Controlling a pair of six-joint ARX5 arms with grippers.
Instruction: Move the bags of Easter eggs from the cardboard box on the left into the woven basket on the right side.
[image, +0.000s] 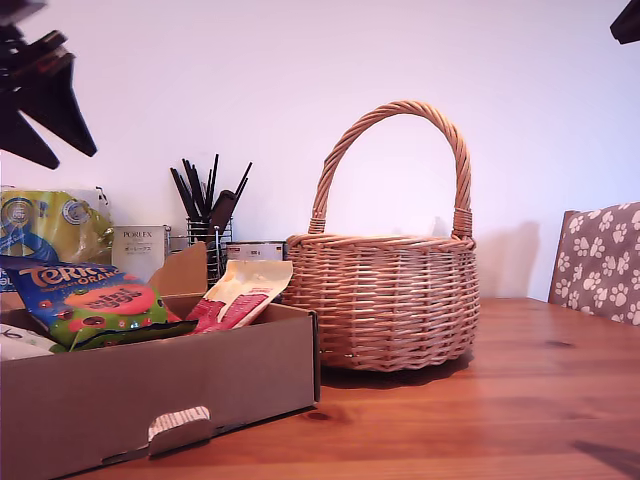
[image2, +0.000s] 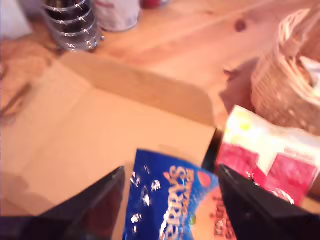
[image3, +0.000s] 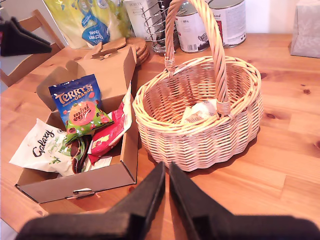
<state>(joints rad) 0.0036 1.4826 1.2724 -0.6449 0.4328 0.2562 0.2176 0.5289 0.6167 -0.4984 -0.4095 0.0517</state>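
1. Cardboard, brown and corrugated: the cardboard box (image: 120, 400) fills 8 o'clock in the exterior view. The frame edges cut it off there, and its hand-hole flap faces the camera.
2. The woven basket (image: 385, 300) stands at the box's 3 o'clock in the exterior view, just beside it. Whether the two touch cannot be determined.
3. Three bags lie in the box: a blue bag (image3: 75, 100), a cream-and-red bag (image: 245, 285) leaning over the wall nearest the basket, and a white "Galaxy" bag (image3: 42, 147). In the exterior view the box wall hides their lower parts, and only a sliver of the white one shows.
4. A pale bag (image3: 200, 111) lies inside the basket, partly behind the handle. In the exterior view the basket wall hides it completely.
5. My first gripper (image2: 170, 200) has its fingers spread wide, and the blue bag shows between them. That picture is blurred, so contact cannot be determined, and the bag's print is cut off.
6. My second gripper (image3: 166, 172) has its fingers pressed together and pinches nothing. It hangs over the wooden table (image3: 290, 165), apart from box and basket.
7. A dark arm part (image: 45, 95) at 10 o'clock and a dark corner piece (image: 628, 20) at 2 o'clock in the exterior view are both cut off. Which arm each belongs to cannot be determined.
8. At 9 o'clock in the exterior view, a wire utensil holder (image: 210, 245), a Porlex carton (image: 138, 250) and a yellow-and-blue pack (image: 50, 225) stand partly hidden behind the box.
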